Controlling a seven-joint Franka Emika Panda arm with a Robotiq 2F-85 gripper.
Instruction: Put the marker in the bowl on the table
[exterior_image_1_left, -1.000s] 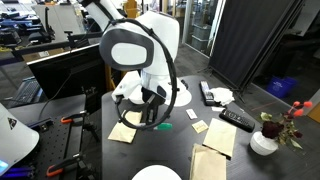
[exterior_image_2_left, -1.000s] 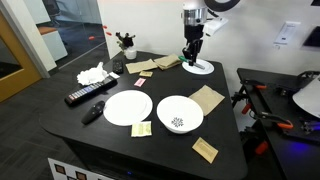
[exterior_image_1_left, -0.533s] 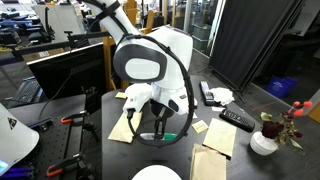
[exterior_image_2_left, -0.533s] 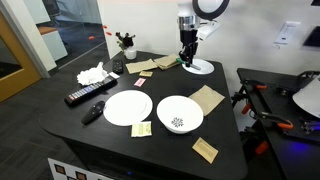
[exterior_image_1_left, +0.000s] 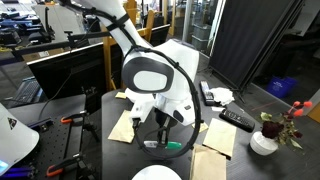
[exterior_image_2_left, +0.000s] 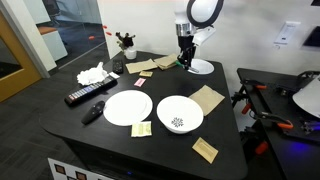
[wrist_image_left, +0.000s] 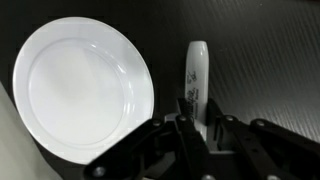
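gripper (wrist_image_left: 199, 108): clamped on the marker, fingers pinching it near its middle

marker (wrist_image_left: 197, 72): held in the gripper, whitish end poking out, just beside a flat white plate (wrist_image_left: 80, 95) in the wrist view

bowl (exterior_image_2_left: 179, 113): on the table (exterior_image_2_left: 100, 140), well apart from the gripper, another plate (exterior_image_2_left: 128, 107) just beside it

remote (exterior_image_2_left: 88, 94): lying near the table's edge

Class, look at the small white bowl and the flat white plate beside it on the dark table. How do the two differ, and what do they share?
The bowl has raised sides, while the plate lies flat. The bowl shows a dark speckled patch inside; the plate is plain white. Both are round, white and stand side by side on the table.
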